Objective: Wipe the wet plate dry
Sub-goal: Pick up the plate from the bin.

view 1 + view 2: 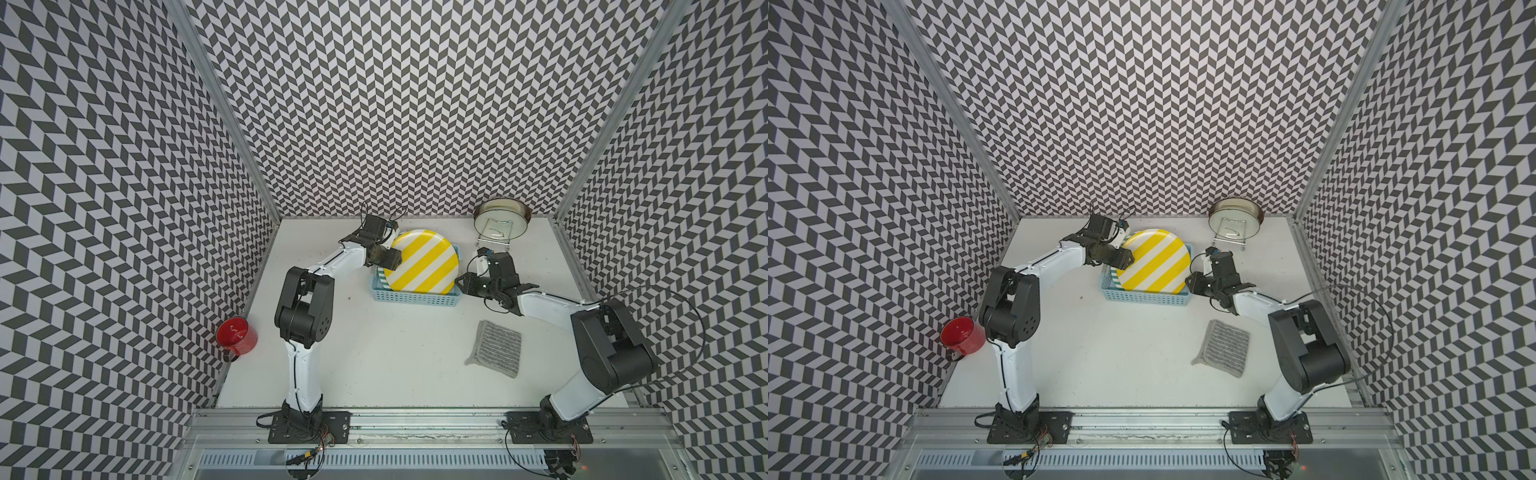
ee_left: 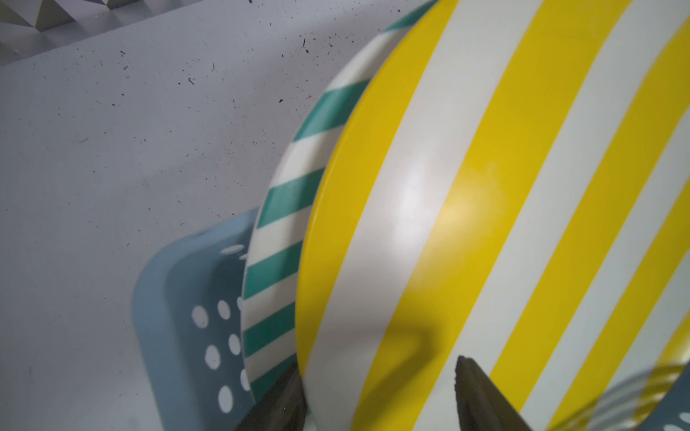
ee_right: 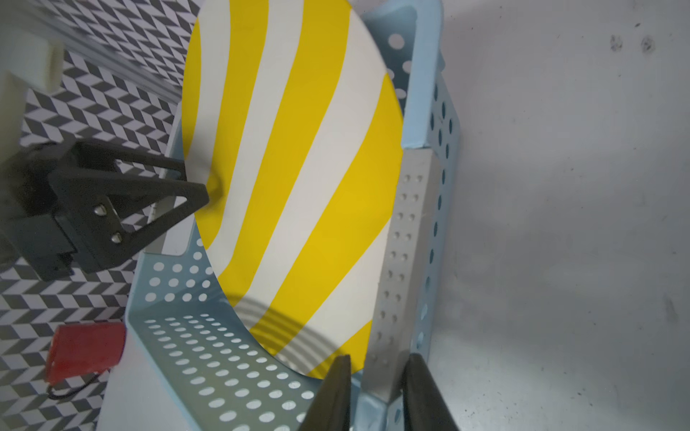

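Plate loc?
— Yellow-striped one, on edge in blue basket, back of table, w/ green-striped plate behind it. L jaws part open around its rim
R jaws?
— Pinching basket's end wall. Cloth lies on table nr R arm, apart from both
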You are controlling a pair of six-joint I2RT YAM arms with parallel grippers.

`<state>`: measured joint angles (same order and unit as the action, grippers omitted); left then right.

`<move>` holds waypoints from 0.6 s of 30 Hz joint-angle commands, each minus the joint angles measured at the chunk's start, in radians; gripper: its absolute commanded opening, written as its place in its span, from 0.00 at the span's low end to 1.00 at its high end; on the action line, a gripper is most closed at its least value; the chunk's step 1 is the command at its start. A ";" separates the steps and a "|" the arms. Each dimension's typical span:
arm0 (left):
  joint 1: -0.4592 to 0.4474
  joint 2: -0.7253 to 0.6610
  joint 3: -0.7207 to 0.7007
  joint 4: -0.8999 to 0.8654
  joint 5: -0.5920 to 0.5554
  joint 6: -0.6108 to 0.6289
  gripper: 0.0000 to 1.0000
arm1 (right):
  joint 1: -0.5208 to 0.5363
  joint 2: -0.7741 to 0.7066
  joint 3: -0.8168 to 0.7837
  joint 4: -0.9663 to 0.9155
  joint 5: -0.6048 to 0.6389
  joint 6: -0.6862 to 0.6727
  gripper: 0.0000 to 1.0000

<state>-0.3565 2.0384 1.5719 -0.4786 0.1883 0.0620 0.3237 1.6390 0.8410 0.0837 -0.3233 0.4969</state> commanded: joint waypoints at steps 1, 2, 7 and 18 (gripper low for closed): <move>-0.012 0.025 -0.026 0.001 0.100 0.017 0.62 | 0.010 0.023 0.003 0.032 -0.010 -0.033 0.17; -0.012 0.025 -0.029 0.003 0.111 0.020 0.61 | 0.011 0.025 0.004 0.031 -0.011 -0.034 0.15; -0.010 0.013 -0.062 0.026 0.169 0.048 0.58 | 0.011 0.034 0.012 0.028 -0.016 -0.038 0.03; -0.003 -0.020 -0.133 0.096 0.261 0.121 0.46 | 0.014 0.051 0.026 0.018 -0.020 -0.034 0.00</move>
<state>-0.3180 2.0102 1.4807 -0.3454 0.2886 0.1413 0.3176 1.6527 0.8589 0.0822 -0.3016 0.5434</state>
